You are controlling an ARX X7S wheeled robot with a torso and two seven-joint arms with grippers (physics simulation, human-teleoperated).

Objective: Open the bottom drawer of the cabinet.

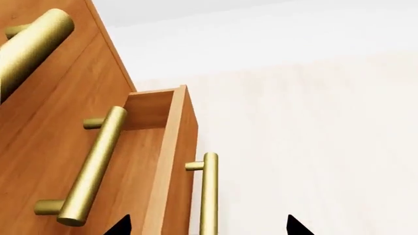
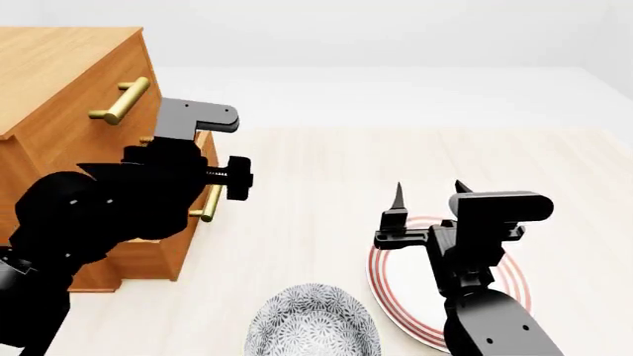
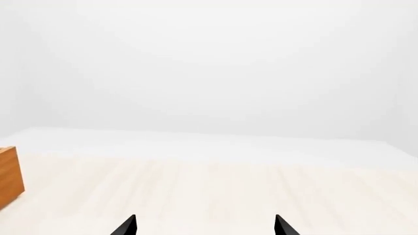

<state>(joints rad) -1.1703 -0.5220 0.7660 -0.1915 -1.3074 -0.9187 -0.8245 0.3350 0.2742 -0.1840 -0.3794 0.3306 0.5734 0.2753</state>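
Note:
The orange-brown cabinet (image 1: 46,122) fills one side of the left wrist view, and in the head view it stands at the far left (image 2: 59,67). Its bottom drawer (image 1: 177,161) is pulled partway out past the two drawers above. The drawer's brass handle (image 1: 209,196) runs between the wide-apart tips of my left gripper (image 1: 209,227), which is open and does not clamp it. In the head view my left arm hides most of that drawer; the handle (image 2: 207,204) and parts of the front peek out. My right gripper (image 2: 431,191) is open and empty above a plate, and also shows in its own wrist view (image 3: 203,226).
A white plate with red rings (image 2: 514,289) lies under my right arm. A patterned grey bowl (image 2: 311,326) sits at the table's near edge. The pale wooden tabletop (image 2: 396,156) stretches beyond. A corner of the cabinet (image 3: 10,178) shows in the right wrist view.

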